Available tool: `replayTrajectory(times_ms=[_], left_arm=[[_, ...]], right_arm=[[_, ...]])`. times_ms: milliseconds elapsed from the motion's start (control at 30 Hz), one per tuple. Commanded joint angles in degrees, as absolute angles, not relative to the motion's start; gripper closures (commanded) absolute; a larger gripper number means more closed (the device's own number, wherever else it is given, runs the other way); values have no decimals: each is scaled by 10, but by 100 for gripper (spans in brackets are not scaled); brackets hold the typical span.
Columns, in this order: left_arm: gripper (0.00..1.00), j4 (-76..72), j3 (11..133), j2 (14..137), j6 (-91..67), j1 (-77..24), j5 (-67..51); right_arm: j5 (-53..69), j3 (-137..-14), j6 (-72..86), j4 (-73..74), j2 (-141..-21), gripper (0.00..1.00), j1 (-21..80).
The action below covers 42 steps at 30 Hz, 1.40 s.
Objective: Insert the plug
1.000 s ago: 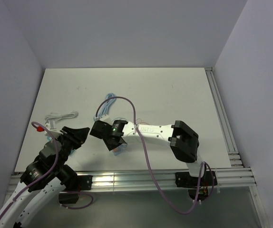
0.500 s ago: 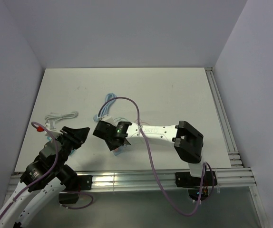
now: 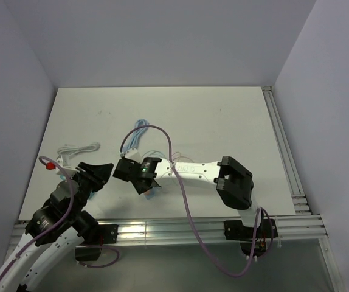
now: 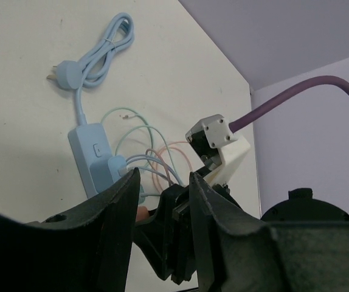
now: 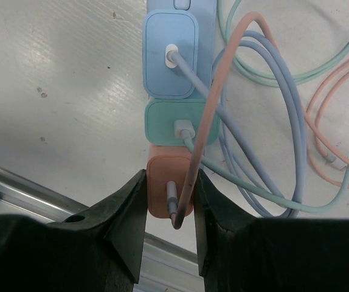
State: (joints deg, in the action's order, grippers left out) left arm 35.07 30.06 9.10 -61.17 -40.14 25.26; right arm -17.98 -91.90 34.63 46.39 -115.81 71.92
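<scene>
1. The right end effector (image 5: 169, 179) is clamped on the orange plug (image 5: 161, 190), one finger pressed against each side of it, low in the middle of the right wrist view.
2. That orange plug sits right under a green plug (image 5: 162, 121), touching it, with a blue plug (image 5: 171, 55) above the two; all three line up along the pale blue power strip (image 4: 84, 155).
3. From here I cannot tell whether the orange plug is fully seated, as its body hides the strip beneath.
4. Loops of blue, green and orange cable spill to the right of the plugs across the white tabletop (image 3: 223, 115).
5. The left end effector (image 4: 163, 176) hangs at the lower left of the overhead view, its fingers slightly parted with nothing between them, well apart from the strip.
6. A white cable (image 3: 77, 148) lies just above it near the left edge.
</scene>
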Motion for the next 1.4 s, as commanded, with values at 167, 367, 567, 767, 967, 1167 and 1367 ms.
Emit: replayTrajectory(times_ms=[167,367,567,767,967,1167,1367], left_arm=[[53,405,334,74,-665,-400,319],[50,433,338,76,-694,-400,348],[47,490,349,77,-763,-401,394],[46,498,350,74,-767,-400,397],[47,490,345,72,-766,-400,396],[48,484,349,77,-759,-400,388],[49,483,345,69,-758,-400,374]], right_arm=[[-112,-779,360,351,-1272,100,708],[-96,-729,361,310,-1259,100,686],[-126,-773,366,346,-1288,100,694],[-159,-783,379,372,-1331,100,722],[-208,-785,393,408,-1339,100,727],[-106,-686,372,268,-1307,100,710],[-97,-645,370,240,-1287,100,676]])
